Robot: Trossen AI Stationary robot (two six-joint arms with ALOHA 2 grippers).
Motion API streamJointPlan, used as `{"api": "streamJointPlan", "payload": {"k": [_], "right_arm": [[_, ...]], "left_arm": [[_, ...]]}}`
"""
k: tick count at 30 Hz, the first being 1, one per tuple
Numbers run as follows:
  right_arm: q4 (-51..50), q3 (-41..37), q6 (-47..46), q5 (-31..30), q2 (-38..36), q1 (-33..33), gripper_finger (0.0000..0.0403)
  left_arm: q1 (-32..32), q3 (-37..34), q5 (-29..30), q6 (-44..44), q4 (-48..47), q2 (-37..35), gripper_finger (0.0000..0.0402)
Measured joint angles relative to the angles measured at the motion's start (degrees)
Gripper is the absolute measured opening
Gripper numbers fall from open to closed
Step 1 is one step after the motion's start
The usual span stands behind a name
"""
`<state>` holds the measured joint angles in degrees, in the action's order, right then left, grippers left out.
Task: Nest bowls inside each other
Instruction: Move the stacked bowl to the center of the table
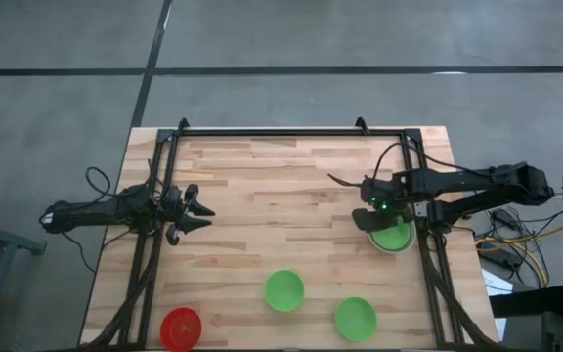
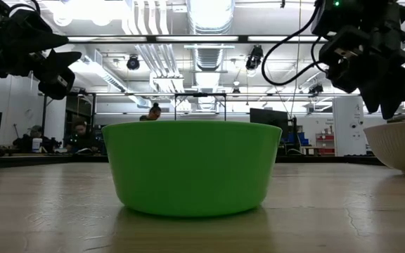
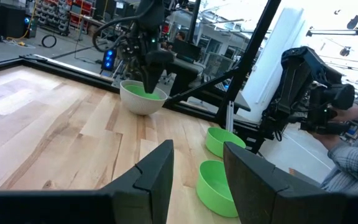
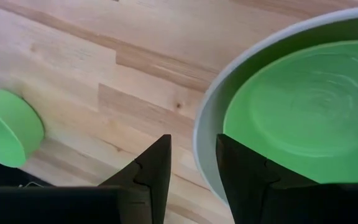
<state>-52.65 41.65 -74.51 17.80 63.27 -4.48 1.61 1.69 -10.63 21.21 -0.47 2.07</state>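
Observation:
A pale white-grey bowl (image 1: 392, 238) stands at the table's right with a green bowl (image 4: 303, 106) nested inside it. My right gripper (image 1: 368, 217) hangs above its left rim (image 4: 211, 124), tilted downward, open and clear of it. Two more green bowls (image 1: 284, 290) (image 1: 356, 318) rest on their bases near the front edge. A red bowl (image 1: 180, 328) sits at the front left. My left gripper (image 1: 198, 210) waits level and open at the table's left with nothing between its fingers.
Black frame rails (image 1: 154, 244) (image 1: 428, 264) run along the table's left and right sides and its far edge. Bare wood lies between the two arms. A person's sleeve (image 3: 353, 168) shows beyond the table's right side, and people sit in the room behind (image 2: 83, 133).

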Motion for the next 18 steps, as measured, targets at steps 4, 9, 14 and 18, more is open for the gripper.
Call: {"api": "streamJointPlan", "payload": {"k": [4, 9, 14, 18], "right_arm": [[0.9, 0.0, -0.1, 0.0, 0.7, 0.1, 0.0123], [1.0, 0.0, -1.3, 0.1, 0.7, 0.2, 0.0123], [1.2, 0.0, -2.8, 0.0, 1.2, 1.2, 0.0123], [2.1, 0.0, -3.4, 0.0, 2.7, 2.1, 0.0123]], "left_arm": [[0.0, 0.0, 0.0, 0.0, 0.0, 0.0, 0.0145], [0.0, 0.0, 0.0, 0.0, 0.0, 0.0, 0.0145], [0.0, 0.0, 0.0, 0.0, 0.0, 0.0, 0.0145], [0.0, 0.0, 0.0, 0.0, 0.0, 0.0, 0.0145]]}}
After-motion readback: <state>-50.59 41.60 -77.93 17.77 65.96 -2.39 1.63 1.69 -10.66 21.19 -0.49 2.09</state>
